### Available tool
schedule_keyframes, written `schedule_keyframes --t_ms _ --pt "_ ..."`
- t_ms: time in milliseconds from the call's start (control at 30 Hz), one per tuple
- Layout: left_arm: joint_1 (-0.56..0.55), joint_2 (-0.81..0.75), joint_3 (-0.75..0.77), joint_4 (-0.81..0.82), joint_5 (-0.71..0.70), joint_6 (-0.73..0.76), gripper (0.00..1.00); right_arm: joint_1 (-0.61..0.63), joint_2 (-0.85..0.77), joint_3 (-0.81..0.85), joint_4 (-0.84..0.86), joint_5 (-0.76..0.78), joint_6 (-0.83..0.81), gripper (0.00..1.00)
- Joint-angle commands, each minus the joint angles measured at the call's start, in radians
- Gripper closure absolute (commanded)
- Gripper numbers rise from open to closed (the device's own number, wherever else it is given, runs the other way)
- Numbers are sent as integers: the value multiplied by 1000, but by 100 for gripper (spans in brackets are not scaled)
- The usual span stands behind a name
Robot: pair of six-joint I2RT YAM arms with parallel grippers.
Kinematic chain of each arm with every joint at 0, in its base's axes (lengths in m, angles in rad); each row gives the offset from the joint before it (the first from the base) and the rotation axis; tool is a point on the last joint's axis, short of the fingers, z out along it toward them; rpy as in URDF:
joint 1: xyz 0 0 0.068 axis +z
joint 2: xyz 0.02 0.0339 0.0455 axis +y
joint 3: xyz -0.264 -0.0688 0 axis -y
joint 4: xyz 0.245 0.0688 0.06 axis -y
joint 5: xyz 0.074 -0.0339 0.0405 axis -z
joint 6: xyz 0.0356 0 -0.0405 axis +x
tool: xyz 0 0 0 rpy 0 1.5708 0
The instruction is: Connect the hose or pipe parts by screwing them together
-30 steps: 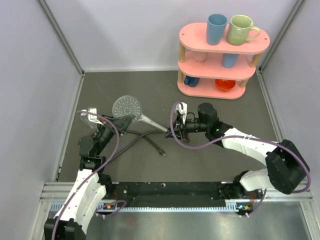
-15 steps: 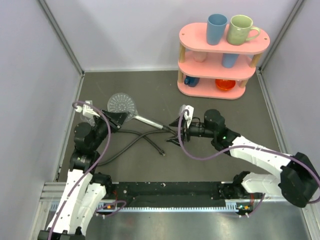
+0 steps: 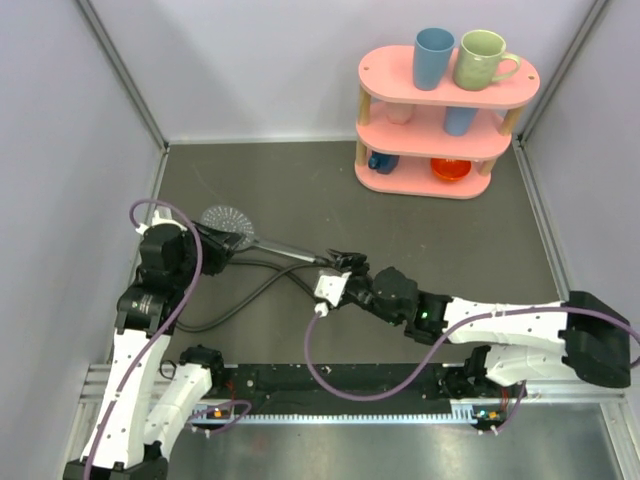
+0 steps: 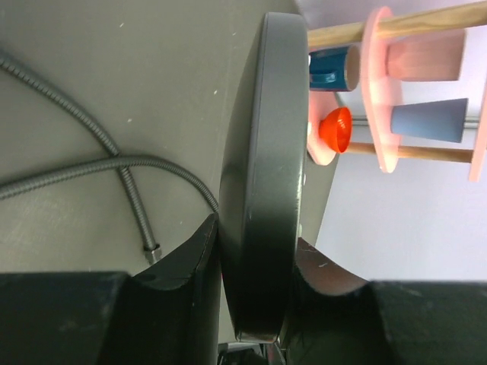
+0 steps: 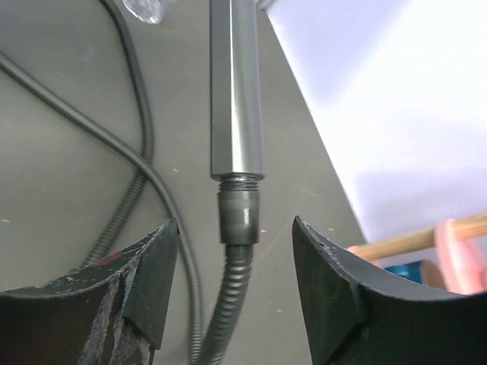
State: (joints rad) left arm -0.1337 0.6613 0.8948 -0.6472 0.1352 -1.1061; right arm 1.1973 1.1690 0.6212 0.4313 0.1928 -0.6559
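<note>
The left hand (image 4: 255, 251) clamps the rim of the shower head (image 4: 262, 152); the right hand (image 5: 236, 243) stands with jaws apart around the hose (image 5: 228, 304) fitting (image 5: 238, 217), which meets the handle (image 5: 236, 91) at its threaded end, over the tabletop (image 3: 400, 230).

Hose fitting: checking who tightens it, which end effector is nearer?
Right. The right end effector straddles the hose fitting, jaws open beside it; the left end effector clamps the shower head, at the handle's far end.

Dark grey table (image 3: 440, 240); on it a looping hose (image 4: 114, 160); a pink rack (image 3: 410, 183)
</note>
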Motion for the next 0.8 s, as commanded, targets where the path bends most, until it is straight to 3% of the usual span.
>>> schedule_keyframes --t_ms 0,200,367,500,633,733,767 --pt "-1 17 98 -89 -26 -55 100 68 83 29 145 256 -234 42" --pt "-1 15 101 -111 -17 -78 100 119 164 31 267 312 -338 57" --pt "-1 12 76 -111 18 -86 100 127 175 54 245 289 -309 67" --pt "-3 -15 -2 -75 84 -101 100 127 175 109 140 258 -248 100" --pt "-3 -55 -63 24 106 -34 100 102 144 140 29 173 -147 100" --pt "-1 -107 -118 168 124 87 100 35 104 186 -102 27 -13 100" --pt "-3 -150 -166 295 132 121 100 10 94 199 -138 -30 66 100"
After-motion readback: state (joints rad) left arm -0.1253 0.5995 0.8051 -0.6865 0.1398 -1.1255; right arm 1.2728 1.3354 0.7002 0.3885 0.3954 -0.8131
